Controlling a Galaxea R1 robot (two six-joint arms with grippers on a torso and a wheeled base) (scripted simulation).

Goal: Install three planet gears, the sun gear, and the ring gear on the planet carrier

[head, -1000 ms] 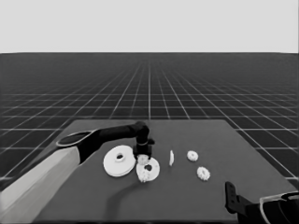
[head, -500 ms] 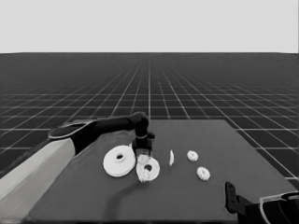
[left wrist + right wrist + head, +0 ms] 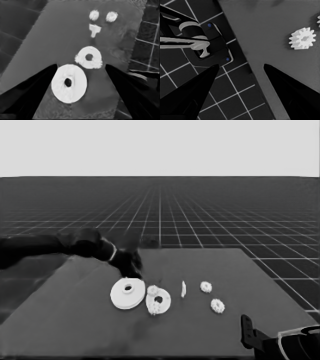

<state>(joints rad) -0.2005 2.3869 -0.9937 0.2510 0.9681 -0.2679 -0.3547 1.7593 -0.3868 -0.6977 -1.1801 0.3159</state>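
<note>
Two planet gears point(image 3: 206, 286) point(image 3: 217, 306) lay loose on the table's right half, well apart from the planet carrier point(image 3: 158, 301), which sat near the middle of the table and touched, or nearly touched, the ring gear point(image 3: 127, 293) on its left. The smaller round part carried toothed lumps on its face, one of them plain at its far-left rim point(image 3: 152, 290); how many gears were seated I could not tell.

That seemed to be where the trouble lay. The left gripper point(image 3: 132, 270) hung just behind the larger round part with its fingers spread wide, gripping nothing, and in its wrist view that part lay between them. Had it taken the larger part then, it would have capped the smaller one with two gears left outside. A finger coming down on the near side might also have nudged the smaller part and shaken loose what sat on it.

The left arm reached in high from the left, wrist bent down behind the larger round part. A thin white piece point(image 3: 183, 289) stood on edge just right of them. The right gripper point(image 3: 241, 64) waited at the near right corner, fingers apart and empty.
</note>
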